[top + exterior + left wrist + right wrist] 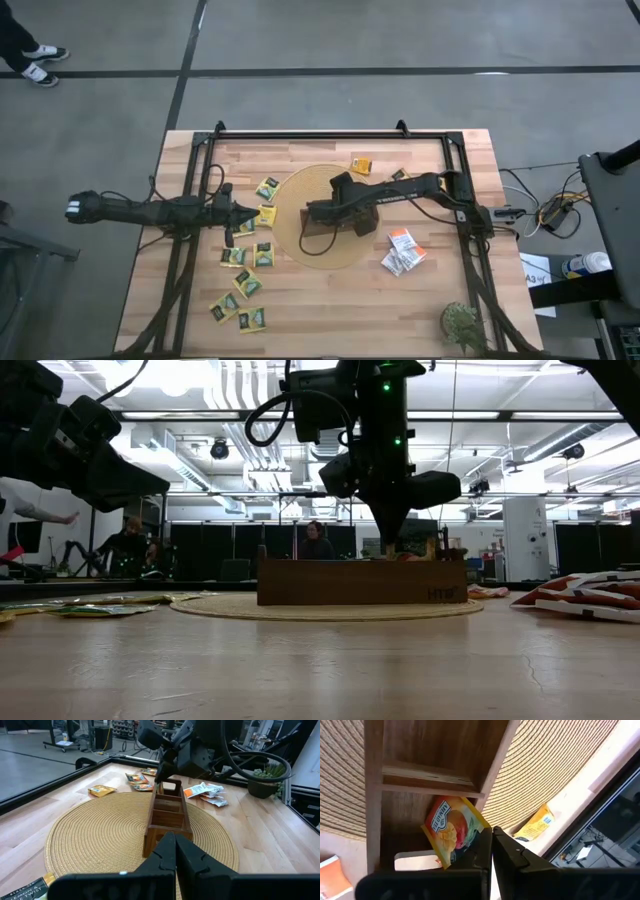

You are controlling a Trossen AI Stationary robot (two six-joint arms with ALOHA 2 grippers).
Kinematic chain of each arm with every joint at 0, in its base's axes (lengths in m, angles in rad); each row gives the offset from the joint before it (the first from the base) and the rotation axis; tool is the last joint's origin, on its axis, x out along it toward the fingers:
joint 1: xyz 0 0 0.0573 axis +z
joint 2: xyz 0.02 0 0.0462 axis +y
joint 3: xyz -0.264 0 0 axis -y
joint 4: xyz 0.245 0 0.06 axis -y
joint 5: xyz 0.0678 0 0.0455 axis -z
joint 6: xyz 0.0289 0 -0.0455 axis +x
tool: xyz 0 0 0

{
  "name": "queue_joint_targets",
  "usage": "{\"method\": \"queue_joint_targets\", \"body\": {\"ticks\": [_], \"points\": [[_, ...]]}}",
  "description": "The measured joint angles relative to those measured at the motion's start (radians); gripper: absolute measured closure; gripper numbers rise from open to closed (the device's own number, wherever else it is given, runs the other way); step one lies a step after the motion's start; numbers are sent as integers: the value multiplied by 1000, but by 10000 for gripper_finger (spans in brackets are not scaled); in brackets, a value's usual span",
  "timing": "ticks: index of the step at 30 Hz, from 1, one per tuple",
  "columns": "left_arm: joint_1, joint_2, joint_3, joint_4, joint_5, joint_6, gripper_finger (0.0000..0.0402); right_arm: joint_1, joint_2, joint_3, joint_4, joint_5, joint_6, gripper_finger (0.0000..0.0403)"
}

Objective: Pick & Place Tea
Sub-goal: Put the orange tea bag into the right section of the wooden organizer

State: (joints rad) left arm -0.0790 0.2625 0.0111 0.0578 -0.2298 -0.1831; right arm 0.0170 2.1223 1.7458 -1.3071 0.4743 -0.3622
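Note:
A brown three-compartment wooden tray (pixel 167 817) stands on a round woven mat (pixel 300 200) at the table's middle. My right gripper (pixel 491 836) points steeply down into the tray's end compartment (pixel 410 815) on the table's right side, shut on an orange tea packet (pixel 452 827). A handle slot is cut in the same compartment's end wall. My left gripper (pixel 175 840) waits shut at the mat's left, level, touching nothing. Yellow-green tea packets (pixel 247 255) lie at the left, white-and-orange ones (pixel 405 250) at the right, and an orange one (pixel 360 165) beyond the mat. My right gripper pinches the orange packet by one corner (pixel 482 826) between its two fingertips, coming from above and slanting down. The packet stands tilted on edge inside the end compartment, below the fingers. Whether its lower edge rests on the tray floor, I cannot tell.
A small potted plant (pixel 462 322) sits at the near right corner. A black frame (pixel 310 135) runs along the table's far edge and down both sides. More yellow-green packets (pixel 240 305) are scattered near the left front. People sit in the room beyond the table (pixel 318 540).

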Motion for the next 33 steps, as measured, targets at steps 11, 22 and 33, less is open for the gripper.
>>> {"method": "queue_joint_targets", "body": {"ticks": [11, 22, 33], "points": [[0, 0, 0, 0, 0, 0, 402, 0, 0, 0, 6, -41, -3, 394], [0, 0, 0, 0, 0, 0, 402, 0, 0, 0, 15, -38, 15, 394], [0, 0, 0, 0, 0, 0, 402, 0, 0, 0, 15, -35, 19, 374]]}}
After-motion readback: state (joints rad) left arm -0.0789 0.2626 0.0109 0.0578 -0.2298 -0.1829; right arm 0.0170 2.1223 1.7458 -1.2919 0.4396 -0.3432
